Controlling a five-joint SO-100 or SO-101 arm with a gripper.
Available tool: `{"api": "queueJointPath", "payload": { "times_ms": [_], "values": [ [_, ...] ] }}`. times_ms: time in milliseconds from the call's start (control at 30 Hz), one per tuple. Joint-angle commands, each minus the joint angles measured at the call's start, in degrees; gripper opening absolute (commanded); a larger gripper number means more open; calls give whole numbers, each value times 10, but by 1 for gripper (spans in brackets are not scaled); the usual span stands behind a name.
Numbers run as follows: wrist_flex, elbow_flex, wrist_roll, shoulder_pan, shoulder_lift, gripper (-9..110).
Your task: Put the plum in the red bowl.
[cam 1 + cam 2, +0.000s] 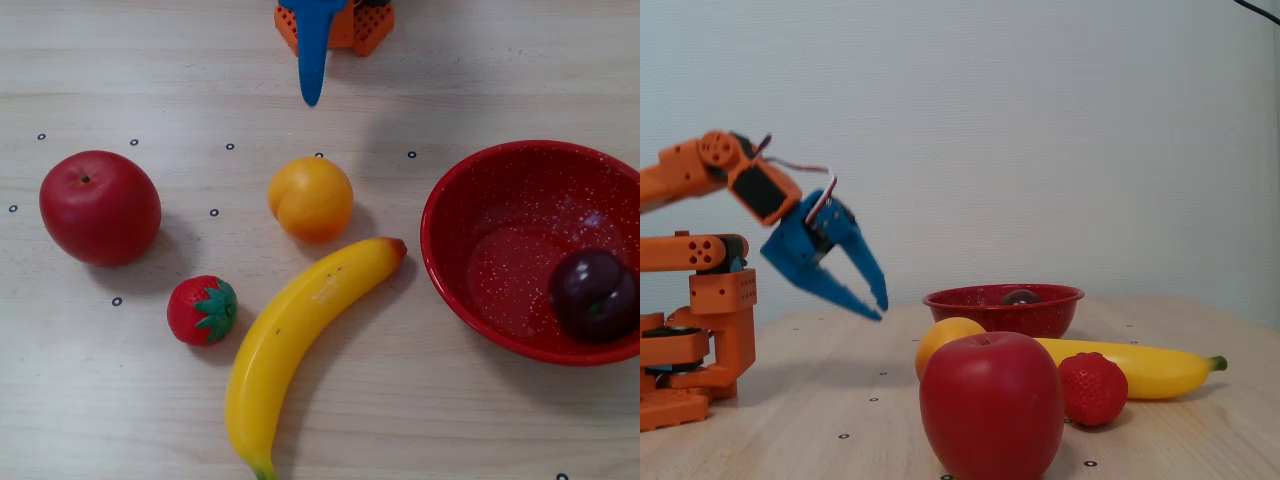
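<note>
Plum (594,297), round and glossy, lies inside speckled red bowl (470,210).

From the side, the red bowl's (1003,308) wall hides nearly all the plum (1018,296). From above, the bowl's three o'clock rim runs off frame, and the banana's (300,345) six o'clock tip is clipped.

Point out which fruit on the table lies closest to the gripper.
The orange-yellow round fruit. In the view from above it sits just below the gripper, nearer than the apple, strawberry or banana.
</note>
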Motion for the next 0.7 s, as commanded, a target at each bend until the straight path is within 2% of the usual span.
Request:
{"api": "queueJointPath", "payload": {
  "times_ms": [0,200,367,667],
  "values": [
    [-34,10,13,-20,36,0],
    [-48,90,-13,-22,95,0],
    [-132,168,-24,-22,95,0],
    [-105,171,-64,-15,95,0]
  ]
}}
